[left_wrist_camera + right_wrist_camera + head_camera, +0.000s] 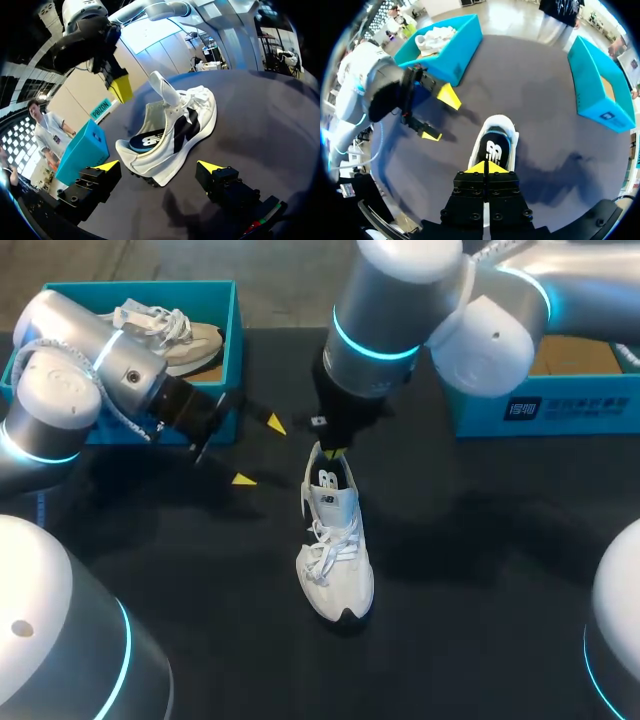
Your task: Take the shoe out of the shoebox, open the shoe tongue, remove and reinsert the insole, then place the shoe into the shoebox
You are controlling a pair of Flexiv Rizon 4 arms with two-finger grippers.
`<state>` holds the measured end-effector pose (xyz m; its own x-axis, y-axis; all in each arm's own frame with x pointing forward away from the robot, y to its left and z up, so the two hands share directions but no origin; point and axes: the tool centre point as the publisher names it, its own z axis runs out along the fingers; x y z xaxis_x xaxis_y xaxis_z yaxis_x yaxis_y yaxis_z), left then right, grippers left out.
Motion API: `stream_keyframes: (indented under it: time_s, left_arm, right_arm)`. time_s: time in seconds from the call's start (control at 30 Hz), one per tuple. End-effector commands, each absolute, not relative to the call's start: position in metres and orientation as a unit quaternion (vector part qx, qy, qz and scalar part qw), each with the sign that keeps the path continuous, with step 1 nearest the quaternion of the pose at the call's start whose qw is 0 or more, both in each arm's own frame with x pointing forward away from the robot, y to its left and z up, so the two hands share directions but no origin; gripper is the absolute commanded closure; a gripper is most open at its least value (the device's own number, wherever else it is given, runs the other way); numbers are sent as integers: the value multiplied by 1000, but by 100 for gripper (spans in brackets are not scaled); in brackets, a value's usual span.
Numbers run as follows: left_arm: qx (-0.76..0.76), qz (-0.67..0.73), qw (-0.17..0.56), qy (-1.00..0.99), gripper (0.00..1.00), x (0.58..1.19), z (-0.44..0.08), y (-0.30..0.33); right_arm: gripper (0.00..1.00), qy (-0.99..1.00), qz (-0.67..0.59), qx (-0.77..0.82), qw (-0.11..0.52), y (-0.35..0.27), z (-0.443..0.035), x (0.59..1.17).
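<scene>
The white shoe (335, 560) stands on the counter (480, 620), toe near, heel far, its tongue (162, 90) lifted and the dark insole (493, 150) seated inside. Just above the heel hang the right jaws, pressed together on nothing. Left of them the left jaws are spread, apart from the shoe. Far left, a shoebox (150, 290) holds another shoe (175, 335). Insole work looks to be in hand: the right jaws must stay shut, dip in and press inside the shoe

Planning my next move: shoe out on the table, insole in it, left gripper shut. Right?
No: the left gripper is open, fingers wide apart with the shoe ahead of them, as the left wrist view shows. The shoe is on the table, insole in it.
</scene>
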<state>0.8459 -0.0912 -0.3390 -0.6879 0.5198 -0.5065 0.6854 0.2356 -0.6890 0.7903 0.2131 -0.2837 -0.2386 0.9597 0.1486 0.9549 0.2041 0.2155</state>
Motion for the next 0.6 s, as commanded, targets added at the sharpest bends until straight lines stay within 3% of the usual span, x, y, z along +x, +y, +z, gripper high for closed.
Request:
stream_keyframes:
  time_s: [0.03,0.6]
  left_arm:
    - [385,-482,87,782,0,843,-338,-91]
    - [392,-482,87,779,0,845,-336,-99]
  right_arm:
    - [100,775,124,620,-2,220,-313,793]
    - [100,770,73,632,-46,214,-361,785]
